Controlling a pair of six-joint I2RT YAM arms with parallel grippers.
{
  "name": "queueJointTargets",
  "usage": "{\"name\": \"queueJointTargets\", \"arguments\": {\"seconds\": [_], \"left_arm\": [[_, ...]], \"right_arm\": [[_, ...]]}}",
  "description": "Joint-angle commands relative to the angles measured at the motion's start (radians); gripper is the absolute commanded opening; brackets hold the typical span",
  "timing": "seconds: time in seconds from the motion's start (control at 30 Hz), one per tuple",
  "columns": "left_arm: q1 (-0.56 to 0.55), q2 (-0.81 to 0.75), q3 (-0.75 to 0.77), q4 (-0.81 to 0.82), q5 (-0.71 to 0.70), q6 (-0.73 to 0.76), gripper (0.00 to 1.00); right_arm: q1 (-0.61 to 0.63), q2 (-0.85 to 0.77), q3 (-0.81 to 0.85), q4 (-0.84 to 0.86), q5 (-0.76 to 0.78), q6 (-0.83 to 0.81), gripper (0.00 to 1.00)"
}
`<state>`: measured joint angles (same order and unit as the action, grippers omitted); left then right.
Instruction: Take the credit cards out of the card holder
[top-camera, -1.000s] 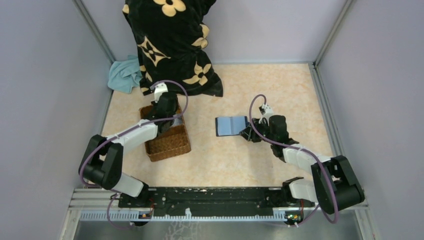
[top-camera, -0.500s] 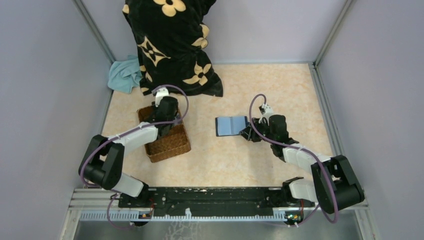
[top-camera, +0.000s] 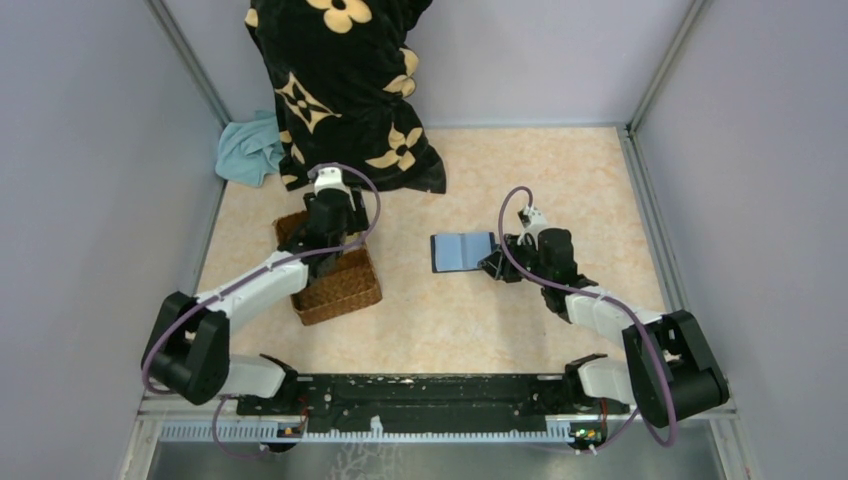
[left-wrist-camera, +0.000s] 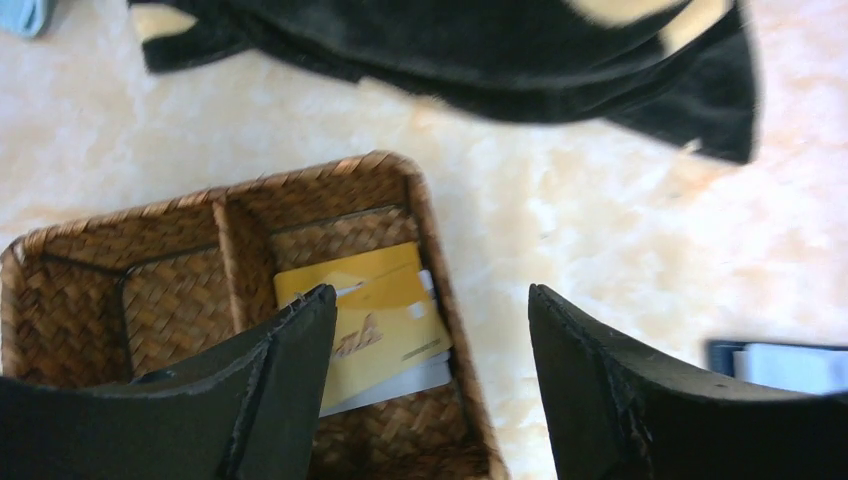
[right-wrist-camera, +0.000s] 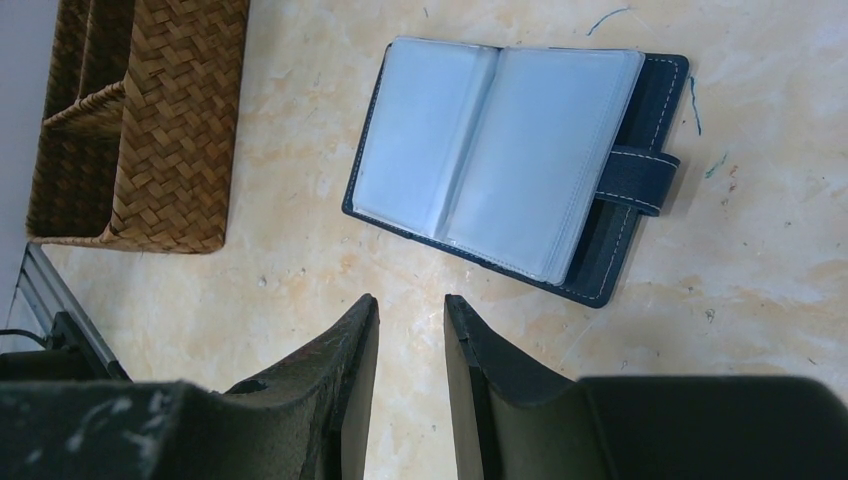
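Yellow cards (left-wrist-camera: 375, 320) lie flat in the basket (left-wrist-camera: 330, 185), in the right-hand compartment as the left wrist view shows it. One gold card sits on top and a paler one shows beneath it.

Left tool (left-wrist-camera: 430, 300): jaws wide apart, nothing between them, hanging over the basket's right wall well above the cards.

Right tool (right-wrist-camera: 410, 310): jaws a narrow gap apart, empty, low over the surface (right-wrist-camera: 300, 290) just beside the holder's near edge, not touching it.

Holder (right-wrist-camera: 500, 150): lies open on the surface, well apart from the basket, clear sleeves (right-wrist-camera: 430, 130) up, strap (right-wrist-camera: 635, 180) hanging off its right side. The sleeves look pale and flat. I cannot tell whether any card is left inside.

Handling, judged:
- Cards: light, thin, stiff, slick-faced. Flat on wicker they give little edge to pinch, so take one by a short edge where it overhangs its neighbour. Stacked cards are likely to slide on each other.
- Holder: light, soft cover, floppy plastic sleeves. It is likely to skate on the smooth surface if a card is pulled with one tool alone. Pin the navy cover at the strap side, then draw any card out along its sleeve's open end.
- Sleeves: thin and easily creased, so avoid clamping on them.
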<state>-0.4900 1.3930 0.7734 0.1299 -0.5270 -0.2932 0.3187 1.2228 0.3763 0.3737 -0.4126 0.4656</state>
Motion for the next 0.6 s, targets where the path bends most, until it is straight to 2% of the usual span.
{"name": "queueJointTargets", "arguments": {"seconds": [0.0, 0.1, 0.17, 0.2, 0.27, 0.33, 0.37, 0.5, 0.53, 0.57], "left_arm": [[-0.015, -0.09, 0.026, 0.079, 0.108, 0.007, 0.76], [-0.02, -0.106, 0.008, 0.124, 0.177, 0.006, 0.74], [-0.025, -0.096, -0.003, 0.154, 0.251, 0.003, 0.67], [-0.031, -0.088, -0.007, 0.164, 0.282, -0.004, 0.62], [-0.066, -0.067, -0.014, 0.187, 0.313, -0.011, 0.4], [-0.123, -0.043, -0.011, 0.191, 0.257, -0.02, 0.11], [-0.148, -0.03, -0.009, 0.193, 0.234, -0.017, 0.01], [-0.186, 0.016, 0.017, 0.184, 0.266, -0.061, 0.02], [-0.185, 0.026, 0.019, 0.183, 0.283, -0.085, 0.13], [-0.185, 0.037, 0.021, 0.183, 0.304, -0.105, 0.29]], "right_arm": [[0.006, 0.007, 0.052, 0.039, 0.0, -0.012, 0.31], [0.006, 0.014, 0.058, 0.043, 0.0, -0.012, 0.31], [0.006, 0.025, 0.062, 0.046, 0.001, -0.011, 0.31], [0.006, 0.03, 0.065, 0.047, 0.0, -0.009, 0.25], [0.006, 0.039, 0.071, 0.047, 0.0, -0.005, 0.0], [0.006, 0.047, 0.079, 0.047, -0.008, -0.005, 0.0], [0.008, 0.052, 0.085, 0.045, -0.016, -0.007, 0.0], [0.016, 0.068, 0.094, 0.051, -0.013, -0.004, 0.0], [0.017, 0.072, 0.092, 0.06, -0.01, 0.0, 0.0], [0.016, 0.075, 0.09, 0.063, -0.007, 0.005, 0.16]]}}
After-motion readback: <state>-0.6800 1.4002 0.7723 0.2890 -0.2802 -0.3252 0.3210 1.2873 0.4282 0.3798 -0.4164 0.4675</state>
